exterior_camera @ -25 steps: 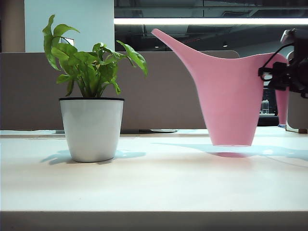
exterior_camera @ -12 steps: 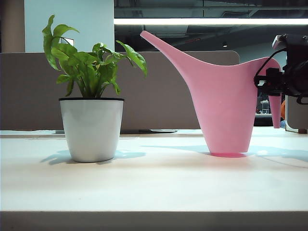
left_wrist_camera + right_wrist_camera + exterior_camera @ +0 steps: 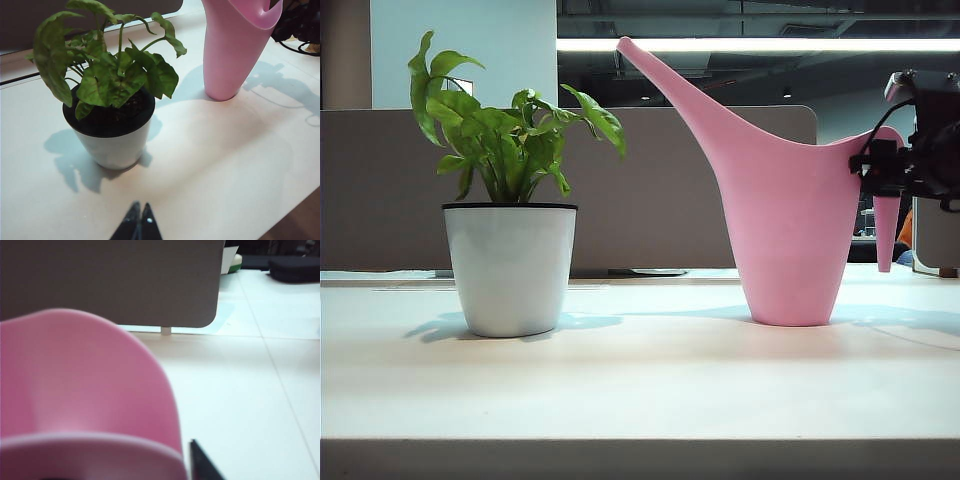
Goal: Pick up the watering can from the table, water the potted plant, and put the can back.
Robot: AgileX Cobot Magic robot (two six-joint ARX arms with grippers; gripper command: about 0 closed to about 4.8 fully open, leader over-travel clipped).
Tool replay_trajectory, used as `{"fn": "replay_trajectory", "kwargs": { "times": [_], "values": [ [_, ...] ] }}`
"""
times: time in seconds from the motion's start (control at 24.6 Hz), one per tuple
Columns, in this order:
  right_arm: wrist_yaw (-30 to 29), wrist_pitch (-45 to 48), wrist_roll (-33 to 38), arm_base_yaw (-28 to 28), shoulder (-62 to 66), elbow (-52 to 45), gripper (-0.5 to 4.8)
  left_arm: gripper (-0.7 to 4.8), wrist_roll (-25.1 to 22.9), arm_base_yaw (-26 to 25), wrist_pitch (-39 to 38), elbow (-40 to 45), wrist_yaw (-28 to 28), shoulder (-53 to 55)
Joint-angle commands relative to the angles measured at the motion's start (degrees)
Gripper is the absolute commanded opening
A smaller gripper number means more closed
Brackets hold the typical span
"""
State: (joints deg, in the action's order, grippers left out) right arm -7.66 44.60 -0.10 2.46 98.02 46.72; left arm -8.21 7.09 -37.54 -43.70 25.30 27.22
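The pink watering can (image 3: 790,220) stands upright on the white table (image 3: 640,380), right of centre, with its spout pointing up and left. The potted plant (image 3: 510,265), green leaves in a white pot, sits to its left, apart from it. My right gripper (image 3: 892,170) is at the can's hooked handle. In the right wrist view the pink handle (image 3: 85,390) fills the foreground, and one black fingertip (image 3: 200,465) stands just off it with a thin gap; the other finger is hidden. My left gripper (image 3: 139,207) hangs shut and empty over the table in front of the plant (image 3: 112,100).
A grey partition (image 3: 660,190) runs along the back of the table. A black cable (image 3: 300,47) lies beyond the can (image 3: 230,55). A black bag (image 3: 295,269) rests on the far desk. The table's front edge (image 3: 640,440) is near the camera.
The can came down and slightly left from a hover, then rocked from a tilt to stand flat on the table, its spout rising. The right gripper stayed at the handle.
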Motion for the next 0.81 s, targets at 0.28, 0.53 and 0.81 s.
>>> {"fn": "replay_trajectory", "kwargs": {
  "times": [0.28,0.53,0.81],
  "values": [
    [0.2,-16.9,-5.0,0.0,-10.5,0.2,2.85,-0.05,-0.3,0.0,0.4,-0.4,0.0,-0.1],
    [0.3,-26.4,-4.3,0.0,-15.9,0.2,2.85,-0.05,-0.1,0.0,0.3,-0.4,0.0,0.0],
    [-0.2,-46.3,0.8,-0.7,-36.2,0.2,1.34,-0.05,0.3,0.0,0.7,-0.4,-0.9,-0.8]
  ]
}}
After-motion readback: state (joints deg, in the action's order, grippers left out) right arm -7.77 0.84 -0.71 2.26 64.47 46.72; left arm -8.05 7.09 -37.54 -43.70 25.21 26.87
